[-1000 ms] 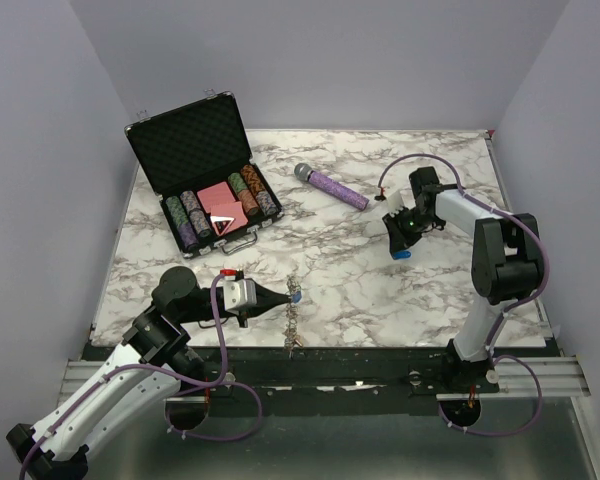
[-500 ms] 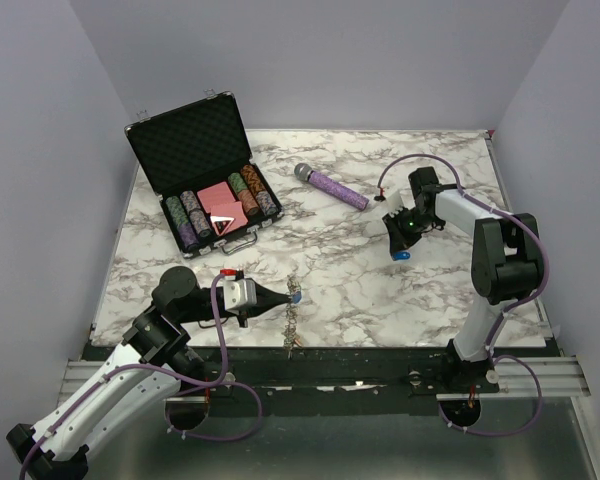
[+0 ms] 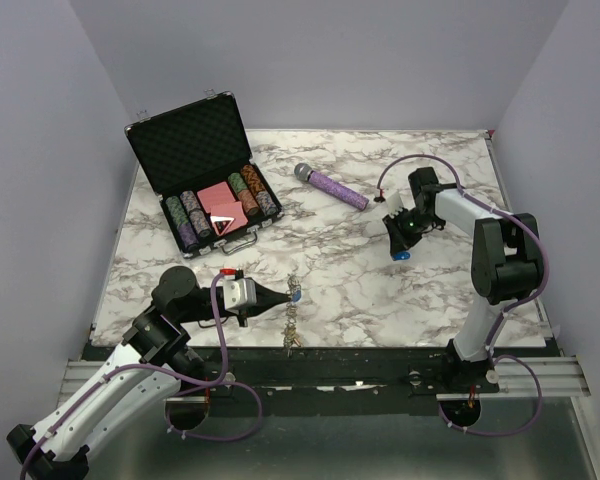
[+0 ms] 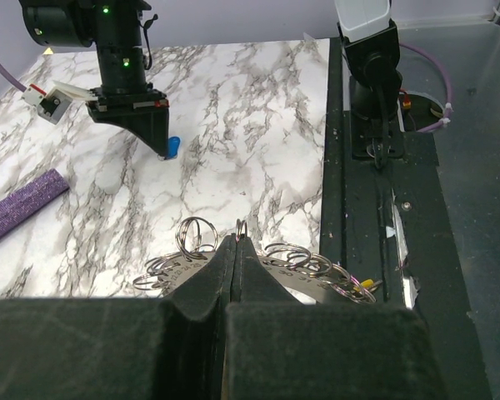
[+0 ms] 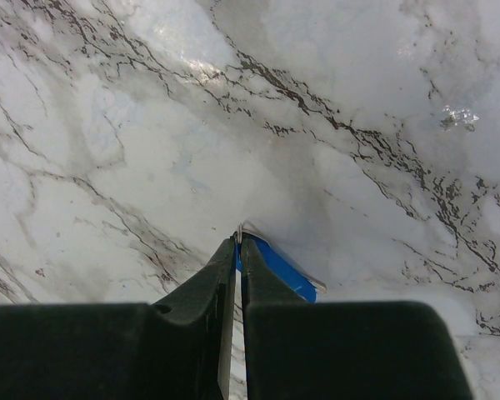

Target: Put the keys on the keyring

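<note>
The keyring (image 4: 298,265) is a silvery numbered band carrying several small wire loops, held up in the air near the table's front edge (image 3: 292,318). My left gripper (image 4: 236,242) is shut on one upright loop of it. A bit of yellow (image 4: 363,284) shows at the band's right end. In the top view a blue bit sits beside my left gripper (image 3: 286,296), at its tip. Far right, my right gripper (image 5: 238,239) is shut on the thin metal edge of a blue-capped key (image 5: 280,268), low over the marble. That key (image 3: 404,254) pokes out below the fingers. What look like other keys hang at the keyring's lower end.
An open black case (image 3: 192,140) of poker chips stands at the back left. A purple microphone (image 3: 332,187) lies at the back centre, its handle also in the left wrist view (image 4: 23,205). The black front rail (image 4: 375,208) runs just past the keyring.
My right gripper's jaws have narrowed onto the blue key. Both arms and the keyring have barely moved.
</note>
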Robot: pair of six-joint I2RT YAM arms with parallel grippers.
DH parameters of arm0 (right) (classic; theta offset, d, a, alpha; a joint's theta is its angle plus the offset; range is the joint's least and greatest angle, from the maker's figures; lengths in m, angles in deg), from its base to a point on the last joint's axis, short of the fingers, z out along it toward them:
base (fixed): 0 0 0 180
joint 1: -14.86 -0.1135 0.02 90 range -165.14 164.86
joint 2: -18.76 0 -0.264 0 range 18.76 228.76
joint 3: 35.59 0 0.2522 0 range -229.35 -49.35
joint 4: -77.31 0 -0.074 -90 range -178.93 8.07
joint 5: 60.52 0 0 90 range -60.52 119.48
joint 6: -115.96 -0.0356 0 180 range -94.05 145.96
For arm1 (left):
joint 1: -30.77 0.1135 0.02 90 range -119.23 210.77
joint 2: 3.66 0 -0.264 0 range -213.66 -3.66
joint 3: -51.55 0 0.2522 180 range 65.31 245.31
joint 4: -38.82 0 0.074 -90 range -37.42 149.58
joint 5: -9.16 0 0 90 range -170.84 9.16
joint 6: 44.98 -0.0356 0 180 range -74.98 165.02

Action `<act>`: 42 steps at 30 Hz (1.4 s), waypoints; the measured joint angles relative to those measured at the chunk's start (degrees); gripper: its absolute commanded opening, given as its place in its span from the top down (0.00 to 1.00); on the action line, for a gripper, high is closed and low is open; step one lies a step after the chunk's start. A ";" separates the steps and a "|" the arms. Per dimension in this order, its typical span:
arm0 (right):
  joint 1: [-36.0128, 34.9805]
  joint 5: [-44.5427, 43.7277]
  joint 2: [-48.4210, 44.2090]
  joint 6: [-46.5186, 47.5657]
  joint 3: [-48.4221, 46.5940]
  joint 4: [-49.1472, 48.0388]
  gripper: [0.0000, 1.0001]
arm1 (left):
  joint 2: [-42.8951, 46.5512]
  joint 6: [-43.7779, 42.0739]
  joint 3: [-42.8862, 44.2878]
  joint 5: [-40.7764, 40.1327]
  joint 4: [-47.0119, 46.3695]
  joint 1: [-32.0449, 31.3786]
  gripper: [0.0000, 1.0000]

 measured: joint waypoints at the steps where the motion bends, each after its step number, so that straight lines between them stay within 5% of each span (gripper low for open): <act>1: 0.00 0.00 0.00 0.00 -0.09 0.07 0.86 | 0.00 0.00 0.00 0.02 0.00 0.00 1.00; 23: -0.37 -0.48 0.50 0.00 -0.52 0.15 0.87 | -0.07 0.00 0.00 0.02 0.02 0.00 1.00; 31: -0.46 -0.59 0.55 0.00 -0.63 0.17 0.99 | -0.07 0.00 0.00 0.02 0.02 0.04 1.00; 42: -0.63 1.38 0.52 0.70 -0.63 1.14 1.00 | -0.04 -0.11 0.00 0.00 -0.02 0.04 1.00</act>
